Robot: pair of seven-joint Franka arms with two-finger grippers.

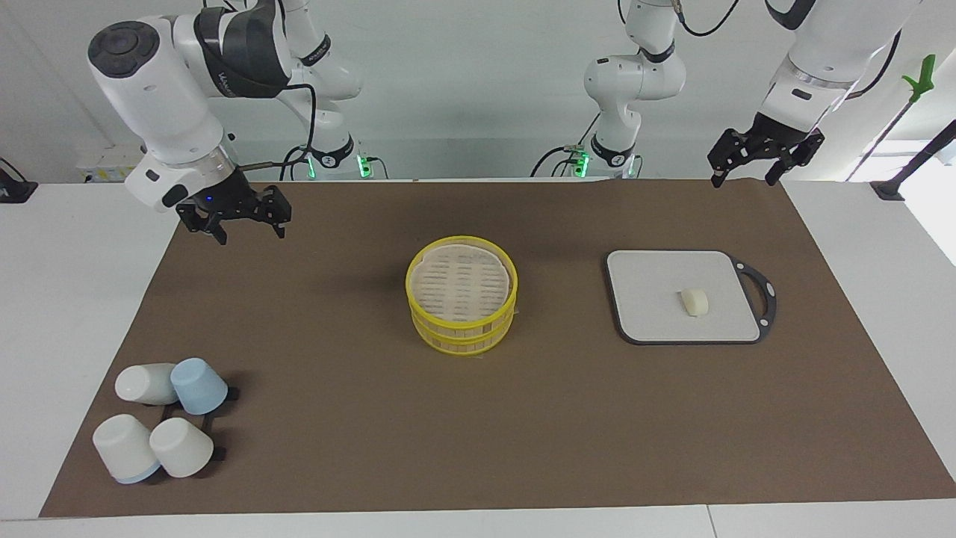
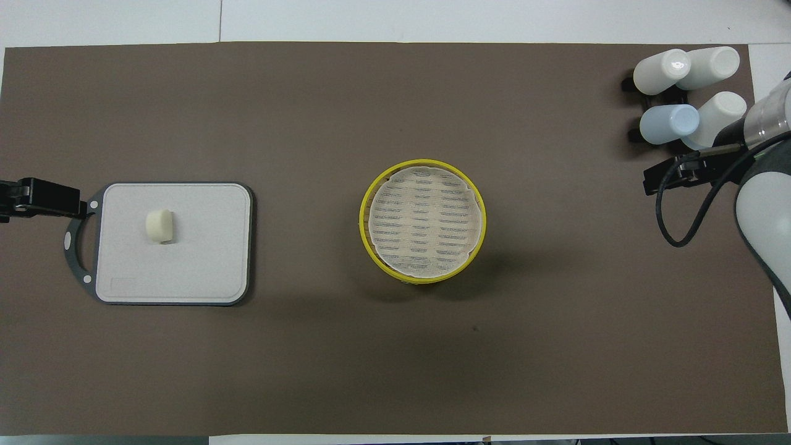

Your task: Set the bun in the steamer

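Note:
The bun (image 1: 694,302) lies on a grey square board (image 1: 650,314), toward the left arm's end of the table; it also shows in the overhead view (image 2: 160,225). The steamer (image 1: 461,302) stands mid-table as two stacked yellow-rimmed tiers with a pale perforated liner inside the upper rim, so the lid is off; it shows in the overhead view too (image 2: 422,221). My left gripper (image 1: 743,179) hangs open and empty over the mat's edge at the left arm's end. My right gripper (image 1: 252,233) hangs open and empty over the mat at the right arm's end.
Several upturned white and pale blue cups (image 1: 160,426) sit on a black rack at the right arm's end, farther from the robots. The board has a dark handle loop (image 1: 762,291). A brown mat (image 1: 336,418) covers the table.

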